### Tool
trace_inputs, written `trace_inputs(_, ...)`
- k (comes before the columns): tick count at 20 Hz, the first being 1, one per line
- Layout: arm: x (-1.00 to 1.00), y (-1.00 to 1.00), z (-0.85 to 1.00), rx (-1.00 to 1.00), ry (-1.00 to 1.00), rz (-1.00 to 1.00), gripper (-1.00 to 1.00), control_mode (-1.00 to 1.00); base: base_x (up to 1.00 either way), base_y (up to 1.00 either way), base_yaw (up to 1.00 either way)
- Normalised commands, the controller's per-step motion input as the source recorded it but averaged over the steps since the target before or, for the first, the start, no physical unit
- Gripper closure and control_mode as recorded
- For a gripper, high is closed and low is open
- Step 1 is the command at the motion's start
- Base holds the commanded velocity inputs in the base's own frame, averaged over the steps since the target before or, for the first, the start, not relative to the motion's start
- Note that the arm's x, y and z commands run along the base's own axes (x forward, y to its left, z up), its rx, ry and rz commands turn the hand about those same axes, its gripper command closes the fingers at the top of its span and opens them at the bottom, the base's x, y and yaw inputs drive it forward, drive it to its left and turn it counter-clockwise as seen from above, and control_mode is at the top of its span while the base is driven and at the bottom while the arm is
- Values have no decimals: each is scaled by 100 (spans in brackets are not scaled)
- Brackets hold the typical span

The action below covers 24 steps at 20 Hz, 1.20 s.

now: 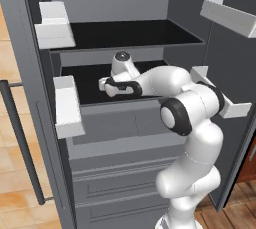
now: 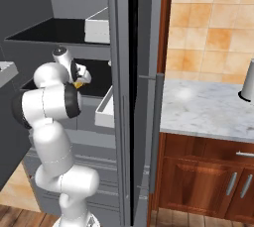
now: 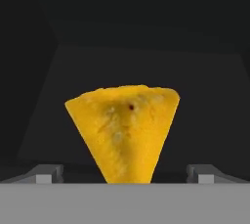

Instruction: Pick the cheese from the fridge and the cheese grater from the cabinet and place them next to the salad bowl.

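Cheese [image 3: 124, 132]: yellow-orange wedge, narrow end down

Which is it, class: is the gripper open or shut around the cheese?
Open. In the hand view the two fingertips stand wide apart, either side of the cheese, touching neither side of it.
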Motion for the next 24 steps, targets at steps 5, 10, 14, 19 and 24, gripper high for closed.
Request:
trace_inputs(5, 13, 0, -11, 0, 0, 0, -100, -100, 0, 0, 0)
trace_inputs(10, 16, 5, -13, 0, 0, 0, 100, -100, 0, 0, 0)
trace_inputs(14, 1, 0, -8, 0, 0, 0, 100, -100, 0, 0, 0)
trace_inputs(19, -23, 0, -5, 0, -6, 0, 100, -100, 0, 0, 0)
trace_inputs(24, -56, 0, 0, 0, -15, 0, 100, -100, 0, 0, 0)
